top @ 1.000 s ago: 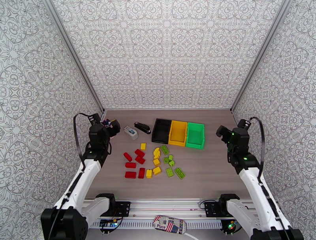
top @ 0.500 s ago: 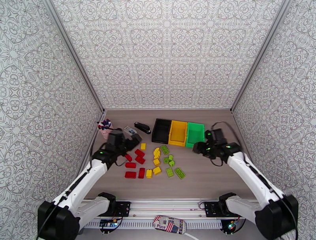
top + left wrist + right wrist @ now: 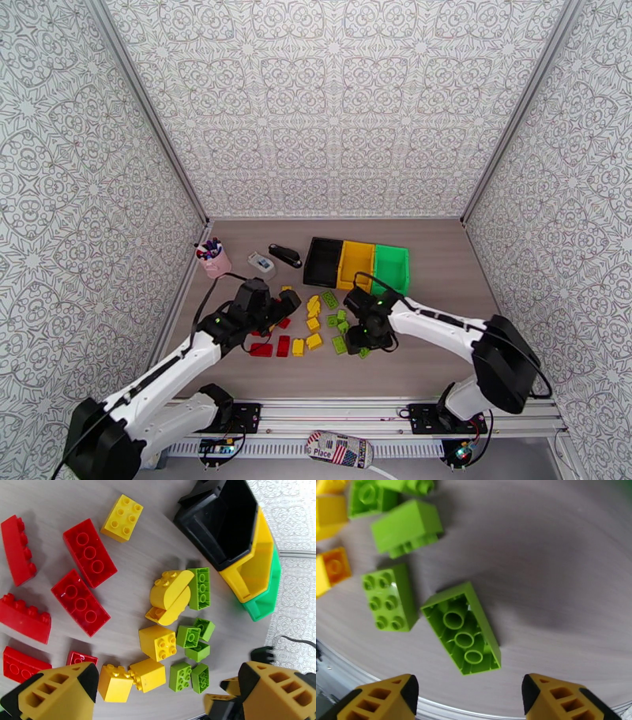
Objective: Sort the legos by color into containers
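Observation:
Red, yellow and lime green legos lie scattered mid-table. My left gripper (image 3: 286, 302) hovers open over the red bricks; its wrist view shows two red bricks (image 3: 89, 553) hollow side up, a yellow brick (image 3: 122, 518), a yellow pile (image 3: 170, 594) and small green bricks (image 3: 189, 636) beyond the open left gripper (image 3: 166, 693). My right gripper (image 3: 362, 338) hangs open just above an upturned lime green brick (image 3: 462, 634), which lies beyond the fingers of the right gripper (image 3: 470, 699), beside a studs-up green brick (image 3: 389, 598). The black bin (image 3: 324, 262), yellow bin (image 3: 355, 265) and green bin (image 3: 391, 270) stand in a row behind.
A pink pen cup (image 3: 215, 259), a small white box (image 3: 262, 264) and a black stapler (image 3: 286, 255) sit at the back left. Patterned walls close in three sides. The mounting rail (image 3: 316, 410) runs along the near edge.
Both arms have swung in from the sides and come down over the bricks: the left toward the red group, the right toward the green bricks at the near right.

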Available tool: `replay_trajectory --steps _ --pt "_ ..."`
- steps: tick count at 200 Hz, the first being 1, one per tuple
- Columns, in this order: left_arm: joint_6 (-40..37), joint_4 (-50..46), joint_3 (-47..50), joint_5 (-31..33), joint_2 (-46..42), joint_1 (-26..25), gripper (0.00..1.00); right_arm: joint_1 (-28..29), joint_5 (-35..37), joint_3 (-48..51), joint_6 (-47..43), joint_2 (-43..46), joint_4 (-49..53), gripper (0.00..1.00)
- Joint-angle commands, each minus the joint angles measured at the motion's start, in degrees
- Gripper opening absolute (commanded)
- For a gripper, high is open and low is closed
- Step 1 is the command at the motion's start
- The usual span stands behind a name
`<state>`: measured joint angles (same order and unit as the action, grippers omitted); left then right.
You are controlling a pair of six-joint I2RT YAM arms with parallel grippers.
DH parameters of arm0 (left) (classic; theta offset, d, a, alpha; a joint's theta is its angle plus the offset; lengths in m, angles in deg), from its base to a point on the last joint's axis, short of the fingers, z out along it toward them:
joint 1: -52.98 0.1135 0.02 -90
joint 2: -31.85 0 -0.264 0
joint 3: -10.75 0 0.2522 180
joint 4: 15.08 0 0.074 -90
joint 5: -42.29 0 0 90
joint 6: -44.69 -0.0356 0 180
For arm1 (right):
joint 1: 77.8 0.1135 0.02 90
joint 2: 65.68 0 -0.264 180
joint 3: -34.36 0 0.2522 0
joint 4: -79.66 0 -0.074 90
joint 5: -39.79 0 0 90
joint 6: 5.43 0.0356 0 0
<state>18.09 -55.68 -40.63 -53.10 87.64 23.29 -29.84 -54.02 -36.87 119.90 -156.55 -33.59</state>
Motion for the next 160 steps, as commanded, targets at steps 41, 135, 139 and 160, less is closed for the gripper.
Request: replay_trajectory --steps 41,135,139,160 --pt "3.6 -6.5 3.9 3.5 -7.1 -0.3 0.99 0.3 3.8 -2.8 -0.2 -6.6 -0.3 0.66" --pt "-2.7 -5.6 -2.6 1.3 1.7 0.6 0.99 -0.2 5.1 -7.9 0.3 -12.1 -0.1 0.37" --pt "-3.1 -5.6 -3.1 1.1 2.2 0.6 0.99 -0.3 4.9 -7.9 0.4 -12.0 -0.1 0.35" --pt "-5.4 -4.6 -5.6 0.1 5.4 0.6 0.99 -2.0 4.4 -7.9 1.2 -9.9 -0.2 0.29"
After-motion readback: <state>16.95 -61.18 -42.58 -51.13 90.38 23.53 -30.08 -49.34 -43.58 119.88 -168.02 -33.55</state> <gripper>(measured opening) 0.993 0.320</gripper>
